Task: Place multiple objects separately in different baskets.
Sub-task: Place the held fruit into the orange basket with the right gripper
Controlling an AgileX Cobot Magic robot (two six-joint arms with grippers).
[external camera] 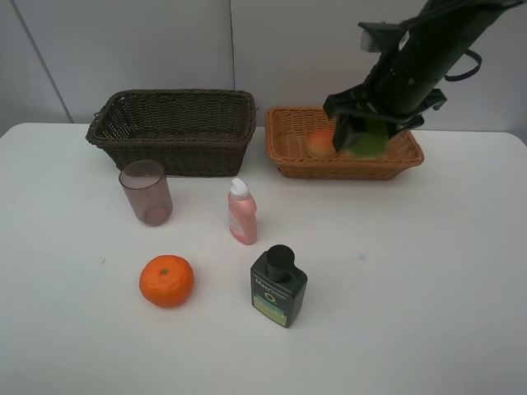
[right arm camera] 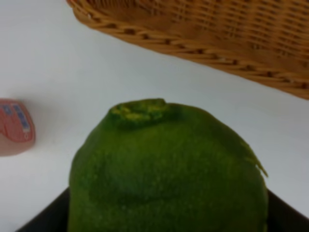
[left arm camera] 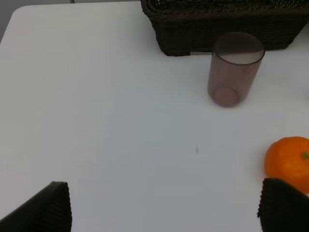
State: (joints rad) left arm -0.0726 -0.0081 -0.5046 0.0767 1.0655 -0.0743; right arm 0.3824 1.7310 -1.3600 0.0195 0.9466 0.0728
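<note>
A white table (external camera: 428, 313) fills the view from 3 round through 6 to 9 o'clock, smooth and matte, with a rounded corner at 9 o'clock. Behind it, toward 12 o'clock, stands a pale grey wall (external camera: 140, 41) of flat panels (a thin vertical seam (external camera: 231, 45) near the middle, a slanted seam (external camera: 45, 66) at 10 o'clock). The light is soft and the shadows are faint.

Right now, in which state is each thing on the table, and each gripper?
Green lime: gripped by the right gripper, raised near the light tan wicker basket.
Red-yellow peach: lying in that basket.
Dark brown wicker basket: standing on the white table.
Translucent mauve plastic cup: upright, free.
Pink white-capped bottle: upright, capped.
Dark green black-capped bottle: upright, capped.
Orange tangerine: resting on the table, free.
Left gripper: open, holding nothing.
</note>
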